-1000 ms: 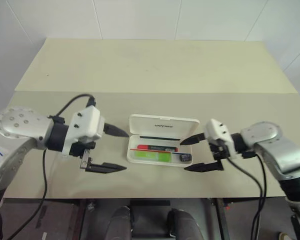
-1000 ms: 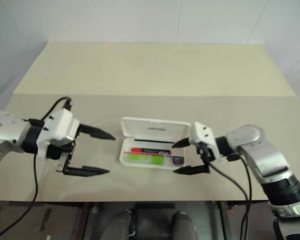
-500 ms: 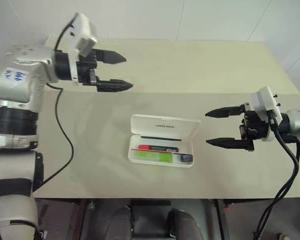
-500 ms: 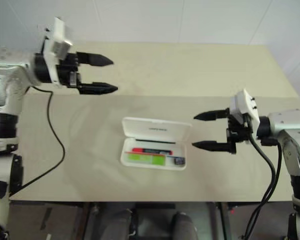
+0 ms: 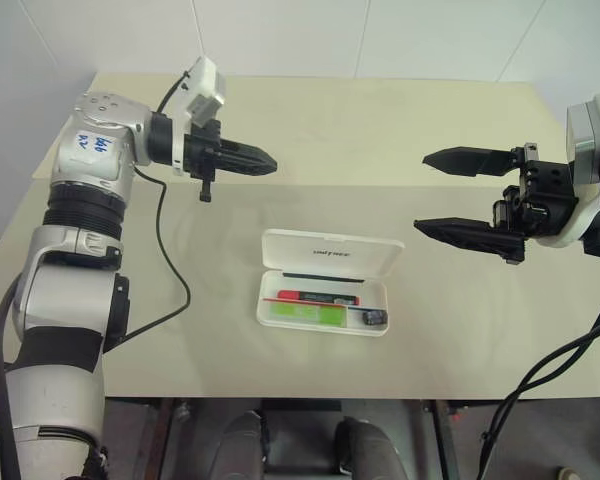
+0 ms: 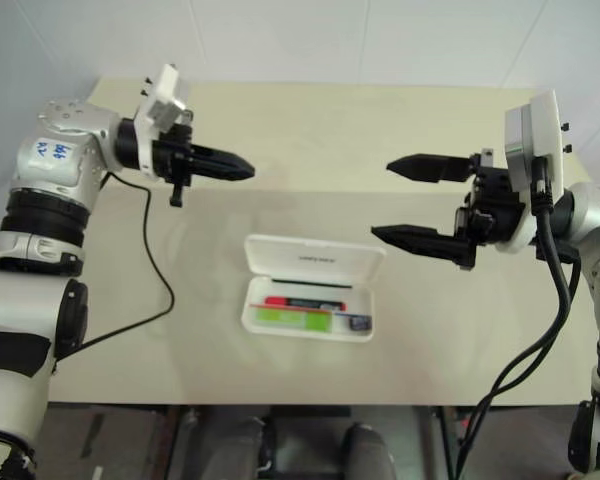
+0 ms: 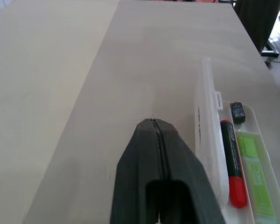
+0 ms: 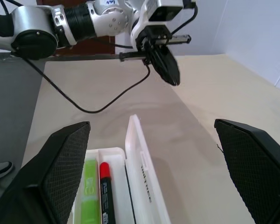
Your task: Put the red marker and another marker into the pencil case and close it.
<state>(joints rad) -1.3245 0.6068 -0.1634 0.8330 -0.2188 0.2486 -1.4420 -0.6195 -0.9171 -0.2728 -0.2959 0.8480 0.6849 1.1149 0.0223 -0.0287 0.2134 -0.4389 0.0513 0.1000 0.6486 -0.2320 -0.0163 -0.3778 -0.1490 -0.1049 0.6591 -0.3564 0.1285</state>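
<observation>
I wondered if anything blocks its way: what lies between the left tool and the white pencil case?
Nothing: in the left eye view only bare table separates the shut left tool from the open pencil case.

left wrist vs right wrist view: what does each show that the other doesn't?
Left wrist alone: a small dark object in the tray beside the red marker's black end, and its own shut pincer up close.

Right wrist alone: the right pincer open, clear of the pencil case, plus the left arm.

Both: the open pencil case with the red marker and green highlighter inside, on the beige table.
</observation>
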